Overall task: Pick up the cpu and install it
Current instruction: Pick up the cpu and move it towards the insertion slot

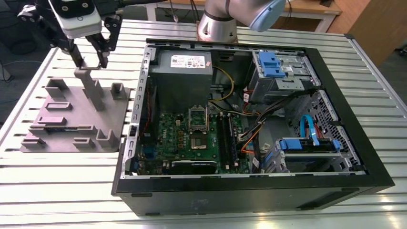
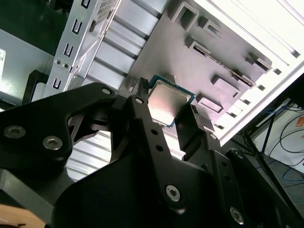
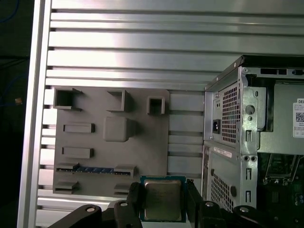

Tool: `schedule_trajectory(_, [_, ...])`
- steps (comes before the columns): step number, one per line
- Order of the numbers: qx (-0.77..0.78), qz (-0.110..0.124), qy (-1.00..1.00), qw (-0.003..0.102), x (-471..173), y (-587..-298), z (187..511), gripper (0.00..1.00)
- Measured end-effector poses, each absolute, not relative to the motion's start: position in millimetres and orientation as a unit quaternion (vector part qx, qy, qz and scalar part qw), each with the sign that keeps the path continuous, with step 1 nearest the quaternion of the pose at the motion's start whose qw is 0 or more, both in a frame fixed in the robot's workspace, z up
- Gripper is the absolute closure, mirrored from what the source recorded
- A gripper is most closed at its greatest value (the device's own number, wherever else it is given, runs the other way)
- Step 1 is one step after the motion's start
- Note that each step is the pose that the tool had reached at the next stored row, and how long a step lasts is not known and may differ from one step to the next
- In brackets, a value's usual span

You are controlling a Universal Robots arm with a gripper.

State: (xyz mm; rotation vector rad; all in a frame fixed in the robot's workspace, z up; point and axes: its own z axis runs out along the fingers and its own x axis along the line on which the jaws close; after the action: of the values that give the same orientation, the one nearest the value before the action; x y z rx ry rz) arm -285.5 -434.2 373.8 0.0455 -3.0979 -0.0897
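Observation:
The cpu (image 3: 163, 199), a small square chip with a shiny metal top and a thin blue-green rim, sits flat between my two black fingers (image 3: 134, 195). My gripper (image 3: 164, 190) is shut on it, one finger on each opposite edge. The second wrist view also has the cpu (image 2: 166, 102) clamped in the gripper (image 2: 167, 97). In the exterior view my gripper (image 1: 89, 64) hangs just above the tall upright block of the grey plastic fixture (image 1: 76, 119), with the chip edge-on at its tips. The metal-framed socket (image 1: 198, 119) lies on the green motherboard inside the case.
An open black computer case (image 1: 356, 143) lies to the exterior view's right of the fixture, with a power supply, cables and blue drive brackets inside. Its near wall (image 1: 137, 119) rises beside the fixture. Both rest on a slatted metal table (image 1: 64, 191). The arm's base (image 1: 219, 24) stands behind the case.

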Motion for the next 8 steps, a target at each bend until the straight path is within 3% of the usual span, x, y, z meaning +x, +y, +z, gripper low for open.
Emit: schedule_trajectory(8, [0.006,-0.029,-0.999,0.021,-284.1,-440.1,373.4,0.53])
